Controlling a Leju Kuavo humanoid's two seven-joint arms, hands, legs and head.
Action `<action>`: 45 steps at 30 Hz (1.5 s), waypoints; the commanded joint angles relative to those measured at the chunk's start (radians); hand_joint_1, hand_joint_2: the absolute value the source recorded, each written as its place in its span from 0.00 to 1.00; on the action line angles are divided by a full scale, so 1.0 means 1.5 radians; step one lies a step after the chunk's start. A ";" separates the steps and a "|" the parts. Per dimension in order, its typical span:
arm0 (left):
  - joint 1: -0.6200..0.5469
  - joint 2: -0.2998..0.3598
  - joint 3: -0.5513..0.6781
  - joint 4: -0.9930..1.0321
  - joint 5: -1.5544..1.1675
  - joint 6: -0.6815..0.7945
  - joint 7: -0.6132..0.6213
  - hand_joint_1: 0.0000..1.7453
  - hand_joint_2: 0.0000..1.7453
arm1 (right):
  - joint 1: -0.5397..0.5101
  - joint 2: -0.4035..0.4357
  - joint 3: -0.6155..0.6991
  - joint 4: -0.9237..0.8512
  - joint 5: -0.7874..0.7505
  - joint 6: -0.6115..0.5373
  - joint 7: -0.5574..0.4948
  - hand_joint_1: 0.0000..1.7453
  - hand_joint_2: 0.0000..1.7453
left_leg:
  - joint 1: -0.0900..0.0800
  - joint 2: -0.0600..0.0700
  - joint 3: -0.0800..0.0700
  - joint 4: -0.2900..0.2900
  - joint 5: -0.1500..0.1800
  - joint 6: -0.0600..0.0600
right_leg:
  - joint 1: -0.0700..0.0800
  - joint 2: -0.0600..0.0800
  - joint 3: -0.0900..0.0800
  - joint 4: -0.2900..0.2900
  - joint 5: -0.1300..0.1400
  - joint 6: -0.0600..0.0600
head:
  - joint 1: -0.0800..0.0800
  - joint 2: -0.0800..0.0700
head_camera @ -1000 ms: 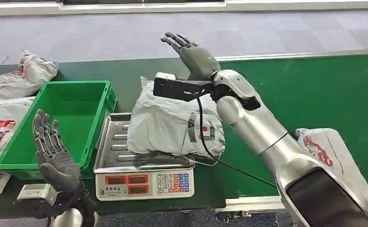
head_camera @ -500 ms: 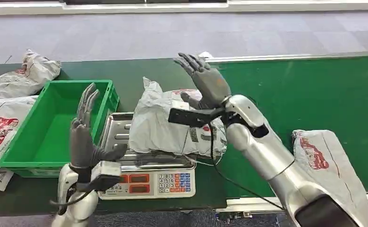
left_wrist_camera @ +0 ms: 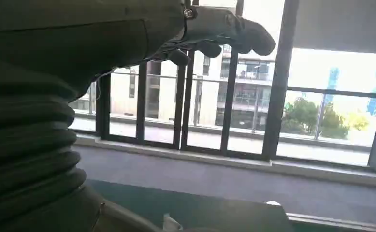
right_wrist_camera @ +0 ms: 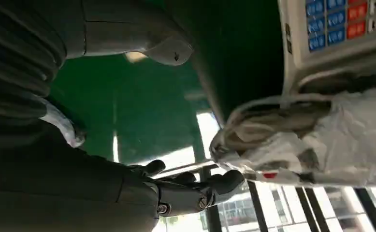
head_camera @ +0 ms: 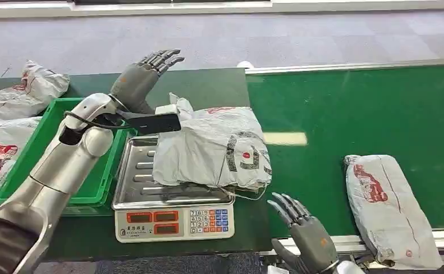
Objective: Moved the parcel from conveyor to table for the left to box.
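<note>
**Parcel on the scale, both hands empty**

My left hand [head_camera: 138, 79] is raised over the far corner of the green crate [head_camera: 54, 154], fingers spread and stretched out, gripping nothing. From the left wrist view I see the same hand [left_wrist_camera: 215, 31] against tall windows, with its fingers loosely extended and nothing in them. Just to the right of this hand, and a little nearer to me, lies the grey parcel [head_camera: 214, 145]. It rests on the steel tray of the weighing scale [head_camera: 174, 220], slightly crumpled, with one edge hanging past the tray toward the conveyor. The hand is close to the parcel's upper left corner, but I cannot tell whether it touches it.

My right hand [head_camera: 305, 234] sits low at the near edge of the table, below and to the right of the parcel, fingers fanned apart and holding nothing. In the right wrist view its fingers [right_wrist_camera: 195, 186] are apart too, with the parcel [right_wrist_camera: 321, 140] and the scale's keypad [right_wrist_camera: 340, 24] just beyond them.

Farther right of that hand, the green conveyor belt [head_camera: 351, 114] carries a second grey bag [head_camera: 388, 205] with red printing, lying near the belt's front rail. Well to the left of my left hand, beyond the crate, more white bags [head_camera: 20, 94] lie on the dark table [head_camera: 208, 88].
</note>
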 commanded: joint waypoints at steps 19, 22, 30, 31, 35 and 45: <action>0.054 0.160 -0.240 0.130 0.148 -0.146 0.032 0.00 1.00 | 0.276 -0.088 -0.355 -0.270 0.146 0.044 0.145 0.00 1.00 | -0.001 0.000 0.002 -0.002 0.001 0.000 | 0.000 -0.001 0.001 -0.001 0.000 0.001 | 0.000 0.000; 0.063 0.165 -0.243 0.130 0.150 -0.147 0.028 0.00 1.00 | 0.258 -0.098 -0.361 -0.259 0.133 0.045 0.136 0.00 1.00 | -0.001 0.004 0.002 -0.003 0.000 0.000 | 0.000 0.001 0.001 -0.001 0.001 0.001 | -0.001 0.000; 0.096 0.086 -0.235 0.184 0.132 -0.127 0.004 0.00 1.00 | 0.214 -0.107 -0.350 -0.223 0.125 0.064 0.124 0.00 1.00 | -0.001 0.001 0.002 -0.002 0.000 0.001 | -0.001 -0.001 0.002 -0.001 0.000 0.001 | 0.000 0.000; 0.094 0.070 -0.238 0.198 0.126 -0.109 0.003 0.00 1.00 | 0.196 -0.100 -0.346 -0.212 0.132 0.074 0.118 0.00 1.00 | -0.001 0.001 0.004 -0.005 0.001 0.001 | -0.001 -0.001 0.004 -0.004 0.002 0.001 | 0.000 0.000; 0.039 0.047 -0.228 0.208 0.109 -0.070 0.025 0.00 1.00 | 0.224 -0.105 -0.348 -0.230 0.139 0.089 0.128 0.00 1.00 | 0.000 -0.001 0.000 -0.003 0.001 0.001 | -0.001 -0.003 0.004 -0.002 0.001 0.001 | 0.000 0.000; -0.053 0.075 -0.176 0.172 0.027 0.010 0.087 0.00 1.00 | 0.255 -0.136 -0.332 -0.237 0.116 0.073 0.132 0.00 1.00 | -0.001 -0.002 0.000 0.000 0.001 0.002 | 0.000 -0.004 0.001 -0.001 0.001 0.002 | 0.000 0.000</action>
